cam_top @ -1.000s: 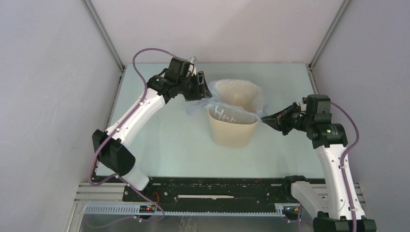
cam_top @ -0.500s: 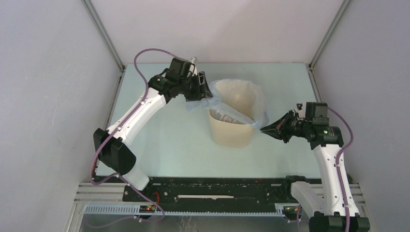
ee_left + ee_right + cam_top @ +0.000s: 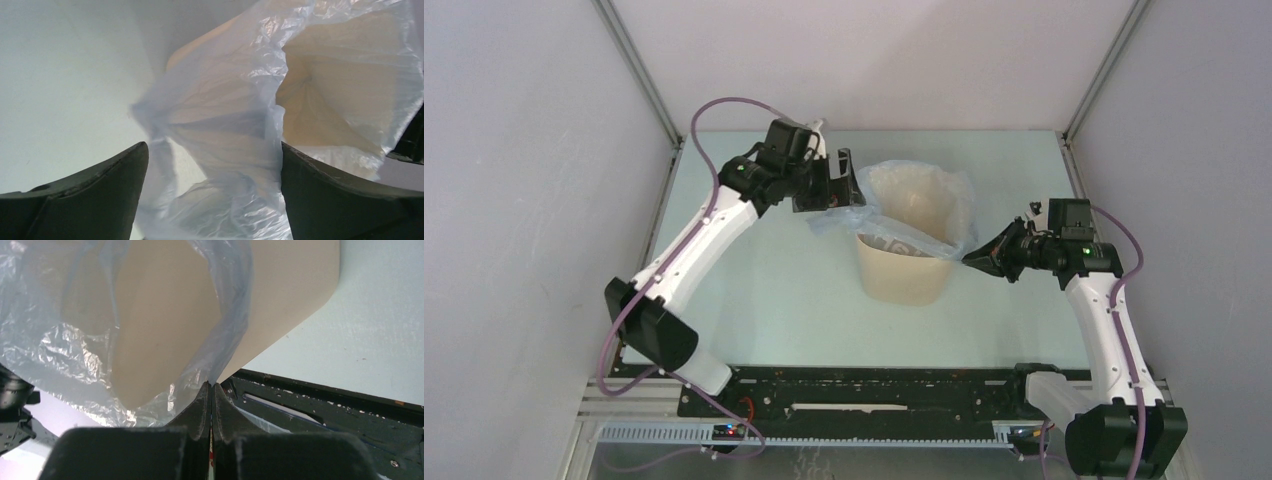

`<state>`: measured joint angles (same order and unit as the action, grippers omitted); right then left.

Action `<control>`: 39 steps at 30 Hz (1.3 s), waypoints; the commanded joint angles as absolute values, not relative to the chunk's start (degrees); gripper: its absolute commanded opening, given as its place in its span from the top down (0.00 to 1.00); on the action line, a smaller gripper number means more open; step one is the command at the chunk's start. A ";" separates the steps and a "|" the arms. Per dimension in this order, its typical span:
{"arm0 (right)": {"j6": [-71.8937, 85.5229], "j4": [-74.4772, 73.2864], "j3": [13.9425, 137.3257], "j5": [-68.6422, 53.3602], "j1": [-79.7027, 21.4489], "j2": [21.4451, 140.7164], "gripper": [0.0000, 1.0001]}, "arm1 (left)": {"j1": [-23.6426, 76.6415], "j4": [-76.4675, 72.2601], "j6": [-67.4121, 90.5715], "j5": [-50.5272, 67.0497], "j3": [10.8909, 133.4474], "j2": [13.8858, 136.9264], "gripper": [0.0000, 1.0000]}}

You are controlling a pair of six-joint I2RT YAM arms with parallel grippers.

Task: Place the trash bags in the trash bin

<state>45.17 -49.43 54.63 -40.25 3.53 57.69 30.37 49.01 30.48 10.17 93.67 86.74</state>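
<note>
pale-green tabletop [image 3: 764, 300], middle toward the far edge: trash bag [image 3: 944, 215] draped over the trash bin [image 3: 904, 275] rim, loose film at the far-left corner between the spread left gripper [image 3: 212, 150], right-side hem pinched by the right gripper [image 3: 972, 260].

Camera inventory, as I see it from my station.
- Top external: mounted high behind the arm bases, angled down and forward. It is far off and takes in the whole table [image 3: 754, 260].
- Left wrist: very near, looking out between the left gripper [image 3: 213, 147] jaws at the trash bag [image 3: 220, 115] and the trash bin [image 3: 330, 85] mouth.
- Right wrist: very near, looking along the right gripper [image 3: 211, 387] at the bin's outer wall, with the black base rail [image 3: 320, 405] beyond.
- Shared by all three: bag and bin.
</note>
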 commanded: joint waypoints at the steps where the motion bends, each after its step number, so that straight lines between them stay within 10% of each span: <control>1: 45.24 -47.34 54.86 -40.49 3.87 55.92 1.00 | 30.55 60.04 37.92 -1.44 99.91 77.66 0.00; 8: 46.12 -46.02 54.83 -42.21 3.80 56.06 1.00 | 30.51 67.15 52.95 -1.71 95.13 70.14 0.06; 14: 45.69 -45.93 54.86 -42.97 3.78 55.76 1.00 | 30.58 47.71 74.05 20.29 78.34 65.37 0.15; 21: 46.58 -45.52 54.87 -43.04 3.82 54.74 1.00 | 30.29 34.62 91.17 18.03 66.28 61.44 0.16; 29: 46.65 -45.71 54.87 -42.86 3.83 53.73 1.00 | 29.53 32.32 89.17 14.18 65.77 64.01 0.38; 39: 46.07 -45.91 54.83 -42.43 3.87 54.94 1.00 | 28.19 31.51 84.46 17.57 59.37 58.56 0.95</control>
